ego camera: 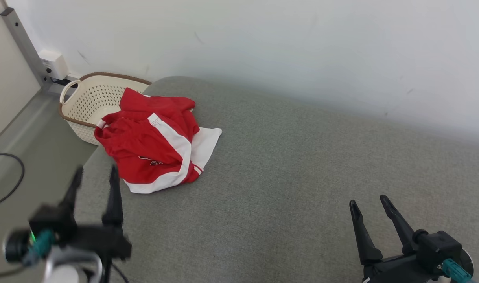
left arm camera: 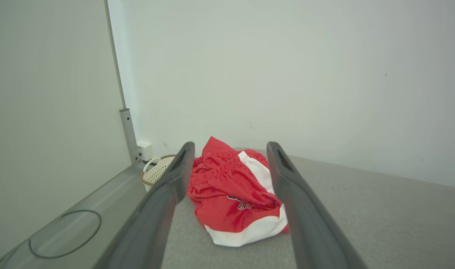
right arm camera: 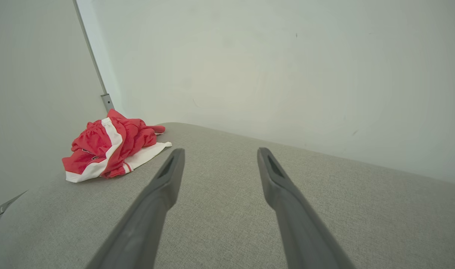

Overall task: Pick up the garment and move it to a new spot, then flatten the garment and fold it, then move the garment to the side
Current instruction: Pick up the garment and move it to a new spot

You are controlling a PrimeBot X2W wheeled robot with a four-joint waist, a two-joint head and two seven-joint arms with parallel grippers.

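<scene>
The garment, red sports shorts with white side stripes, lies crumpled at the far left corner of the grey cushioned surface. My left gripper hovers open at the lower left, just short of the garment's near edge, fingers pointing toward it. In the left wrist view the garment shows between the spread fingers, with nothing held. My right gripper stands open at the lower right over bare cushion, far from the garment.
A cream perforated laundry basket with a brown rim stands on the floor behind the garment, against the white wall. A dark cable loops on the grey floor at the left. A metal post with a wall socket rises at the corner.
</scene>
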